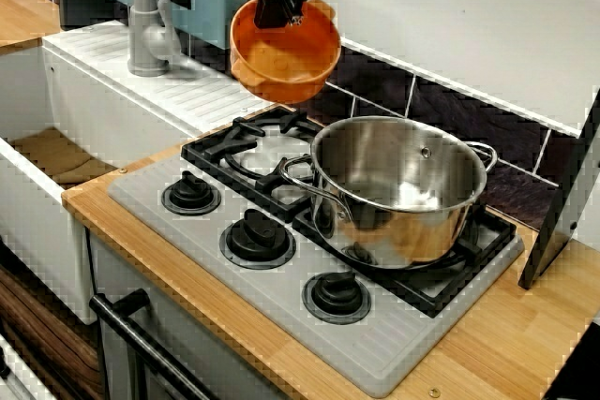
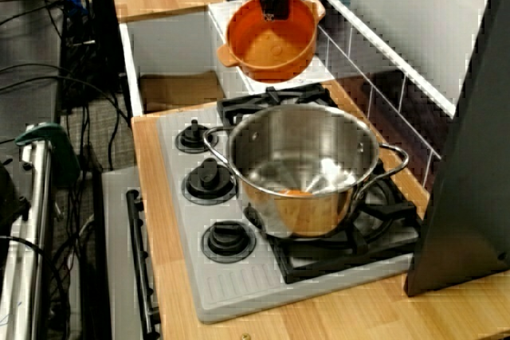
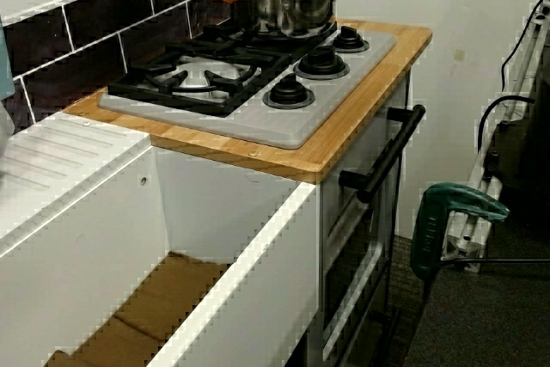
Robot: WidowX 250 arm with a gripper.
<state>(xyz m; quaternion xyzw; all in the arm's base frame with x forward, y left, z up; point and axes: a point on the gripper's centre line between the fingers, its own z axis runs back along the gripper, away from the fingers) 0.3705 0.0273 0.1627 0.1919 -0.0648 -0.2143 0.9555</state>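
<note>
In the view from the knob side of the stove, your gripper [image 1: 281,8] is pinched on the back rim of a small orange pot [image 1: 286,58] and holds it tilted in the air, above the back left corner of the hob where it meets the ribbed white drainboard [image 1: 112,63]. The pot is smooth, round plastic with two stubby ear handles. Just to its left stands a grey faucet [image 1: 145,30]. Below and to the right, a shiny steel stockpot [image 1: 398,189] with looped handles fills the right burner. The black grate [image 1: 246,152] on the left burner is bare, and three black knobs [image 1: 255,236] line the grey hob's front edge. Glossy dark tiles [image 1: 450,105] run behind. In the higher view along the stove, the orange pot hangs beyond the stockpot, well apart from it, with the black fingers clamped over its far rim. A dark slanted panel [image 2: 470,157] closes off the right side, and an orange glint low inside the steel may be only a reflection. In the low view from the sink end, you see just the orange pot's underside at the top edge, overlapping the stockpot. The gripper is cut off there. A white sink [image 3: 249,281], a black oven handle [image 3: 387,156] and a green clamp [image 3: 451,212] fill the foreground
</note>
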